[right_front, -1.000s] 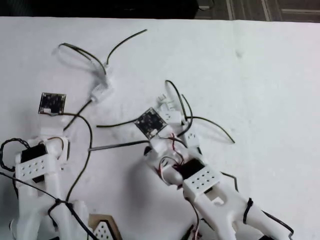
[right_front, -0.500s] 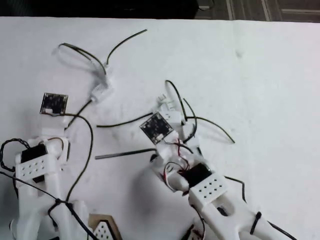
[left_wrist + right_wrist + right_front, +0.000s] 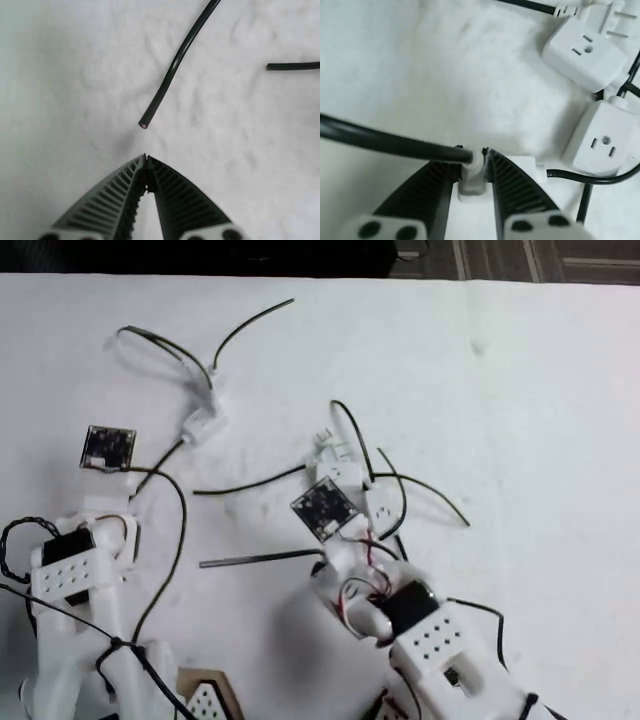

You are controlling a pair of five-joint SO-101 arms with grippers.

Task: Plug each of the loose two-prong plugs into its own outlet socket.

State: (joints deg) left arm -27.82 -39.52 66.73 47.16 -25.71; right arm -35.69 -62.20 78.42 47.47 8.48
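Near two outlet sockets (image 3: 585, 50), right hand (image 3: 474, 154) clamped on a white plug (image 3: 470, 182) between its fingers

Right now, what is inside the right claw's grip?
The right gripper is shut on a white plug, and the plug's black cable runs off to one side. The plug's prongs are hidden in the grip, so I cannot tell which way they face.

Two robot arms (image 3: 75, 580) (image 3: 430, 635) are shown on the counter (image 3: 520, 390). Two white outlet sockets (image 3: 584, 50) (image 3: 604, 140) are counted in the right wrist view, and two black cable ends (image 3: 170, 75) (image 3: 295, 65) in the left.
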